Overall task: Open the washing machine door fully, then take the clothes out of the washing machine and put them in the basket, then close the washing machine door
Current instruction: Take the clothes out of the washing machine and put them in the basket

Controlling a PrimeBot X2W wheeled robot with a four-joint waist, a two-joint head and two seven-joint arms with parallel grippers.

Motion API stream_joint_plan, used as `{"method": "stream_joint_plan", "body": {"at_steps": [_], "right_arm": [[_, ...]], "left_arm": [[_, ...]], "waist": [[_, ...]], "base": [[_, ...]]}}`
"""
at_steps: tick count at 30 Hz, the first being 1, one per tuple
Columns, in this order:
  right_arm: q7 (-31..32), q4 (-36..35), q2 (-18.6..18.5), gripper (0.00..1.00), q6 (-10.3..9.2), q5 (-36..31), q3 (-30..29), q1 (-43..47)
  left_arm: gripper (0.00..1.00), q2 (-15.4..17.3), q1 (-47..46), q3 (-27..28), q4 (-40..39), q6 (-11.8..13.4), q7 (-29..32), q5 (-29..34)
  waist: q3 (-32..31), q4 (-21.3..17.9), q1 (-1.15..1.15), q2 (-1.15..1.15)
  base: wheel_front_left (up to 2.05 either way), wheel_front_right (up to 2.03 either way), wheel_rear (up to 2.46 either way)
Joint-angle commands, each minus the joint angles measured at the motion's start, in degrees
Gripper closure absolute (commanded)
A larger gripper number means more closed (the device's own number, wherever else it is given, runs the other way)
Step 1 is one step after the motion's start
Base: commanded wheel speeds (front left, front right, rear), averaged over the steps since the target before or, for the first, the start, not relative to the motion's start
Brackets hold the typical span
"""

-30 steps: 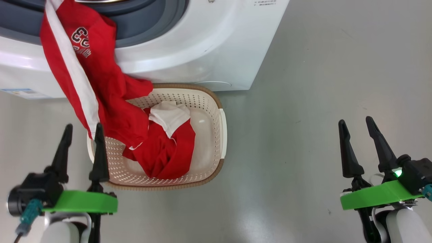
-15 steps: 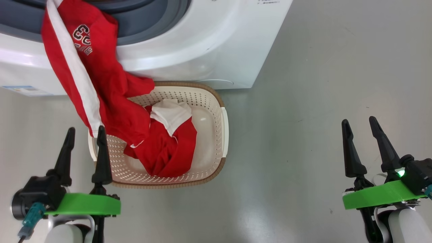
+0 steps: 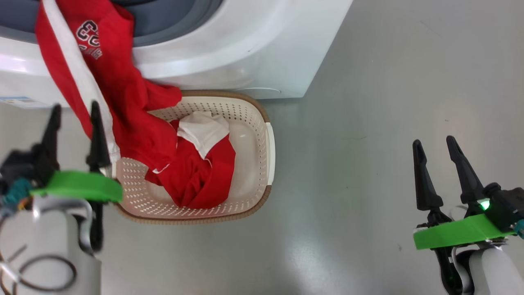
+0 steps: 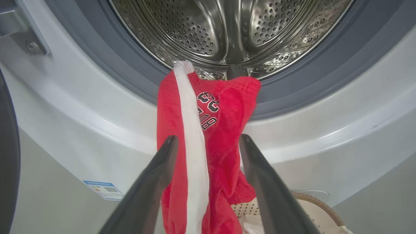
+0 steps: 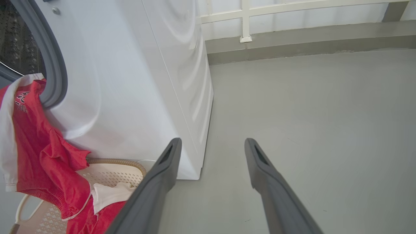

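Head view, item one: left gripper (image 3: 75,106), two dark fingers spread apart, nothing clamped, on a green wrist bracket (image 3: 77,186). In the left wrist view we see the same gripper (image 4: 208,138) with the fingers wide; the hanging red cloth appears in the gap beyond them, and we cannot tell whether it touches them.

Item two: right gripper (image 3: 433,140), fingers likewise apart and empty, over bare floor well to the right of the basket; second green bracket (image 3: 458,235). In its own wrist view this gripper (image 5: 213,140) points past the machine's right corner.

Clothes (image 3: 123,102): one long red piece with a white stripe and dark lettering, draped from the drum mouth over the machine's front lip and down into the basket. A second red-and-white heap (image 3: 204,176) lies inside the basket. We cannot tell whether the two are joined.

Basket (image 3: 270,155): one, cream, perforated, brown rim, standing on the floor against the machine's front.

Washing machine (image 3: 245,49): one, white, with grey rubber ring (image 4: 113,65), steel drum (image 4: 195,29) and one blue label (image 4: 103,189). The washing machine door (image 4: 6,156) shows as a dark curved edge at far left, clear of the mouth.

Floor (image 3: 348,143): smooth, grey, faintly glossy. Beyond it, a white railing (image 5: 243,19) above a grey ledge.
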Motion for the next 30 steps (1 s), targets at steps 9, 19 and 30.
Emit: {"method": "stream_joint_plan", "body": {"at_steps": [9, 19, 30], "right_arm": [[-0.36, -1.16, -0.41, 0.0, 0.35, 1.24, 2.97, -1.91], [-0.36, -1.24, -0.41, 0.0, 0.35, 1.79, 3.62, -2.21], [-0.36, -1.55, -0.41, 0.0, 0.35, 1.65, 3.22, -2.08]], "left_arm": [[0.0, 5.69, -14.11, 3.17, 16.67, -0.25, -0.28, 1.09], [0.01, 8.38, -21.68, 2.65, 29.65, 1.31, -0.28, 2.67], [1.0, 9.43, -23.11, 2.85, 31.17, 1.45, -0.28, 2.51]], "waist": [[2.2, -1.91, 0.0, 0.0], [2.71, -3.45, 0.0, 0.0], [2.95, -3.66, 0.0, 0.0]], "base": [[0.0, 0.0, 0.0], [0.0, 0.0, 0.0], [0.0, 0.0, 0.0]]}}
